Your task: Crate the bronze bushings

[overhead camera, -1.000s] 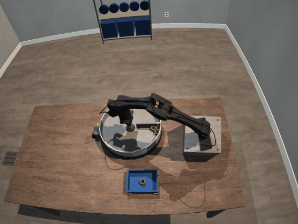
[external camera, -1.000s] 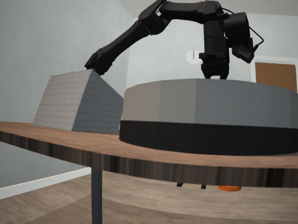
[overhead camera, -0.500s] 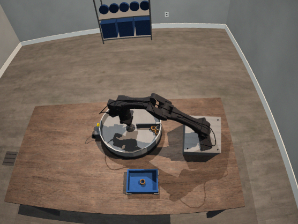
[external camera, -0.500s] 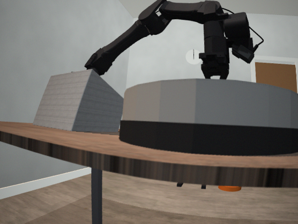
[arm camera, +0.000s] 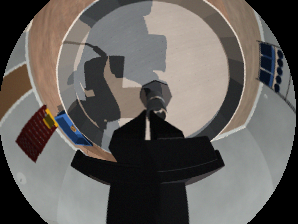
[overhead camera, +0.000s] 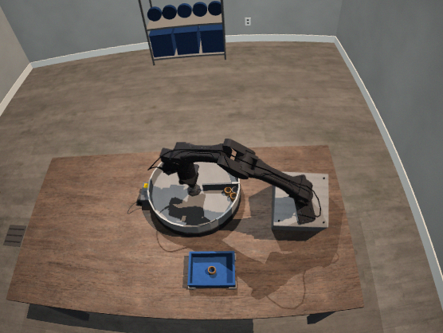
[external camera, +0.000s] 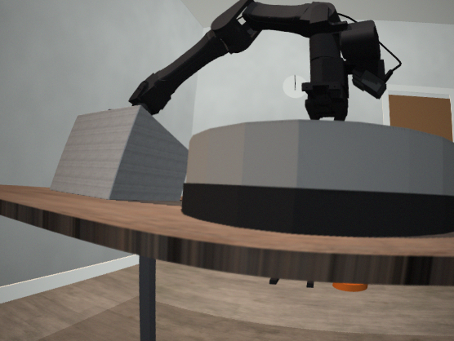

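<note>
The round grey turntable (overhead camera: 194,199) stands in the middle of the table. A few bronze bushings (overhead camera: 230,192) lie close together near its right rim, beside a short black bar (overhead camera: 217,186). One more bronze bushing (overhead camera: 211,267) lies in the blue crate (overhead camera: 211,269) at the table's front. My gripper (overhead camera: 194,190) points straight down over the turntable's middle, low at rim height in the side view (external camera: 327,116). In the wrist view the fingers are at the turntable's grey centre knob.
The arm's grey pedestal (overhead camera: 300,203) stands right of the turntable. A small box with a yellow button (overhead camera: 146,185) sits at the turntable's left rim, with a cable on the table. A shelf with blue bins (overhead camera: 184,29) stands at the far wall.
</note>
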Controlling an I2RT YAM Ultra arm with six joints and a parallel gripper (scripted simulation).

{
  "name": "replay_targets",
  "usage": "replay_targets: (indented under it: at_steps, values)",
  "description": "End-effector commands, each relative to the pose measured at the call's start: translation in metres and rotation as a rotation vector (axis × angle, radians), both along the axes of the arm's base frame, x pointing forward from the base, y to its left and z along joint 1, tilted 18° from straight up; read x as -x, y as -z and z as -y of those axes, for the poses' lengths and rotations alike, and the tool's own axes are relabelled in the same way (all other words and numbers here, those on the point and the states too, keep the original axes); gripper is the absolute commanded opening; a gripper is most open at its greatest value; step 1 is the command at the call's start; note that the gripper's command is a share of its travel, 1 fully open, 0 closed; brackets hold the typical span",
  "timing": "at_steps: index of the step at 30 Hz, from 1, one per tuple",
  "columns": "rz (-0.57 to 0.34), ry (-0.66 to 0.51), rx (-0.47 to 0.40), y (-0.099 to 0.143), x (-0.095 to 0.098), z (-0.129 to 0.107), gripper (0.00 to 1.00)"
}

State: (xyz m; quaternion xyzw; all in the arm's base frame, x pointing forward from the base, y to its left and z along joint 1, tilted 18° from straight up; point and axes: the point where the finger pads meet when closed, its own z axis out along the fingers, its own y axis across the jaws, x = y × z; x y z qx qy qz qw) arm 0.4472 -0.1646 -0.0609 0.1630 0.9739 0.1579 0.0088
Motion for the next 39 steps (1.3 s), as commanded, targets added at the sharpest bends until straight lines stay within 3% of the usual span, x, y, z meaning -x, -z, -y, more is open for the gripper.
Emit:
replay_targets:
  at_steps: [1, 39]
  values:
    - [0.048, 0.019, 0.022, -0.0192, -0.0069, 0.0127, 0.00]
    - [0.052, 0.019, 0.023, -0.0158, -0.0078, 0.0132, 0.00]
